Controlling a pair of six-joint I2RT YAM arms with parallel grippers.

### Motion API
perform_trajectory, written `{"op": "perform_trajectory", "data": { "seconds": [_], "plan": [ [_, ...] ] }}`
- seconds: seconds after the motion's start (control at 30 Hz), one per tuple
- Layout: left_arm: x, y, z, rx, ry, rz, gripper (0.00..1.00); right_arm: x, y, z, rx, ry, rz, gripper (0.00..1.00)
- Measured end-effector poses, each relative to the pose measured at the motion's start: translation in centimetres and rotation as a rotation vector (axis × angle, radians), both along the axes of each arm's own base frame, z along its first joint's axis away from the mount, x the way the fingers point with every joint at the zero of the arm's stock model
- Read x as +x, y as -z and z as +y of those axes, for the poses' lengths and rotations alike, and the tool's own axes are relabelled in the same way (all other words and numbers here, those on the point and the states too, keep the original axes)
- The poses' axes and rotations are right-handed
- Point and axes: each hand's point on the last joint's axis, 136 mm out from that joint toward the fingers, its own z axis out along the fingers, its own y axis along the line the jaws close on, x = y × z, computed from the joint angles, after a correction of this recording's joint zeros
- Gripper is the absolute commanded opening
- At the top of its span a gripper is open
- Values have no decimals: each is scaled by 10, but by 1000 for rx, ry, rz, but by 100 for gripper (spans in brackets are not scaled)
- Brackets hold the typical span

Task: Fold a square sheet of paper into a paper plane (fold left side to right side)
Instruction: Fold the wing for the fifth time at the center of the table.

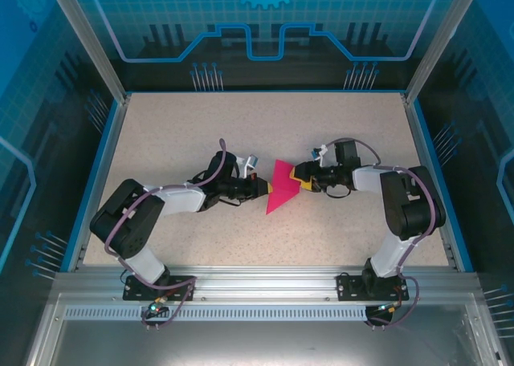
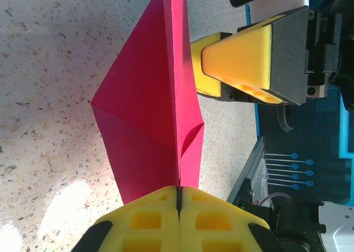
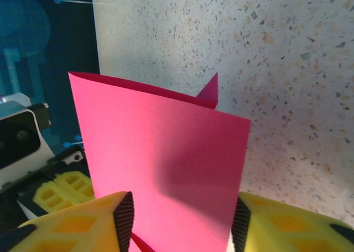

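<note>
Mid-table, seen from above: you have the paper (image 1: 281, 189) between the two gripper tips. The left gripper (image 1: 260, 188) is at its left edge and the right gripper (image 1: 299, 184) at its right edge. From this angle the paper reads as a magenta, roughly triangular shape, pointed at its near end. The speckled table (image 1: 201, 125) lies all around it.

Left wrist view: your left fingers (image 2: 149, 219) are together, clamped on the near edge of the paper (image 2: 144, 114). Only a thin seam shows between the pads, and the paper comes straight out of it. The paper is folded, with a sharp ridge running away from the clamp and a flap spreading left to a corner. A small crumple sits just above the pads. The right gripper (image 2: 200, 64) is just beside the ridge on its right, near the far end.

Right wrist view: your right fingers (image 3: 83, 224) are apart, and the paper (image 3: 166, 163) stands face-on across the gap between the ribbed pads. The pads do not press on it yet. A second layer peeks out behind the top edge.

Whether the paper rests on the table is unclear.
</note>
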Motion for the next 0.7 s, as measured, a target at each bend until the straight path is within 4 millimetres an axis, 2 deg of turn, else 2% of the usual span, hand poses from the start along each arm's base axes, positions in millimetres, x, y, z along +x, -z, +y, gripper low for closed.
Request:
{"op": "perform_trajectory", "data": {
  "seconds": [0.1,0.27,0.5,0.7],
  "plan": [
    [1,1,0,-1,0,-2,0,0,1,-1,1,7,6,31],
    [0,12,0,14,1,21,0,-3,6,-4,-15,13,21,6],
    [-1,55,1,70,-1,115,2,-6,9,-6,-24,18,44,1],
    [3,68,-2,83,1,140,7,-10,14,-8,-48,20,65,1]
  ]
}}
